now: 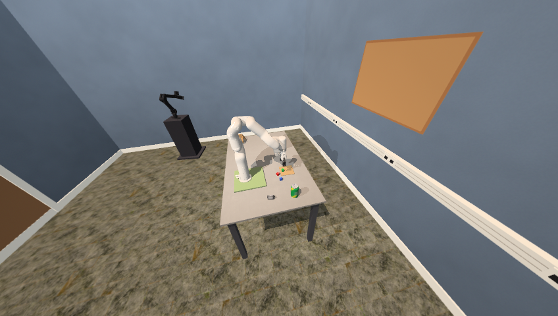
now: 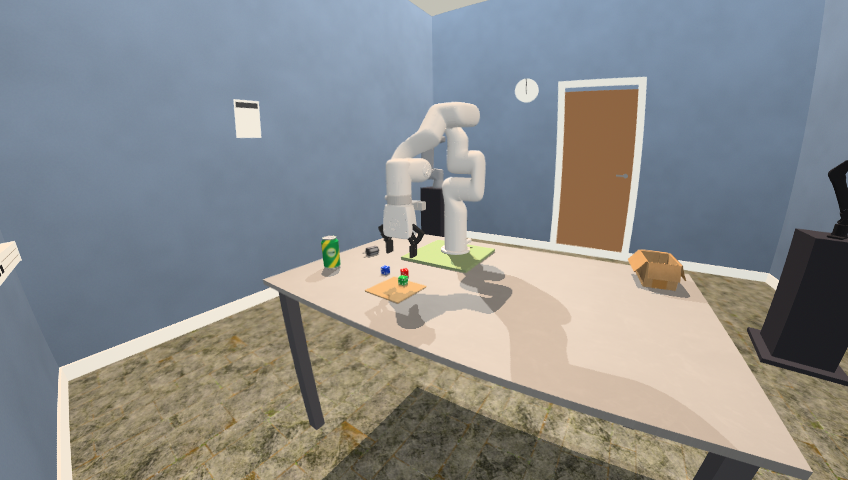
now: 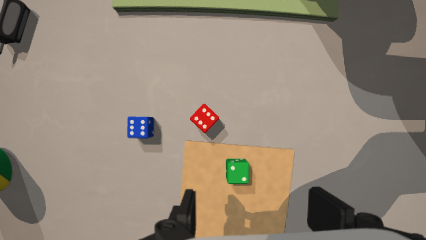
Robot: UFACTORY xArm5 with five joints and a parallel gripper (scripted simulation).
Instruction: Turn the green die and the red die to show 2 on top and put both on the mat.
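The green die (image 3: 237, 171) (image 2: 402, 279) (image 1: 282, 170) sits flat on the tan mat (image 3: 270, 160) (image 2: 383, 290) (image 1: 290, 170) and shows 2 on top. The red die (image 3: 204, 118) (image 2: 404, 271) (image 1: 278, 174) lies on the table just off the mat's edge, turned at an angle, with 6 on top. The blue die (image 3: 139, 127) (image 2: 385, 270) (image 1: 280, 178) lies on the table to the red die's left in the wrist view and shows 6 on top. My gripper (image 3: 252, 207) (image 2: 401, 245) (image 1: 282, 160) is open and empty, raised well above the mat and the green die.
A green and yellow can (image 2: 330, 251) (image 1: 295, 191) (image 3: 4, 170) and a small dark object (image 2: 372, 251) (image 1: 270, 196) (image 3: 12, 20) stand beyond the blue die. The arm's green base plate (image 2: 476, 255) (image 1: 254, 182) (image 3: 215, 7) lies behind the dice. A cardboard box (image 2: 656, 268) sits at the far end.
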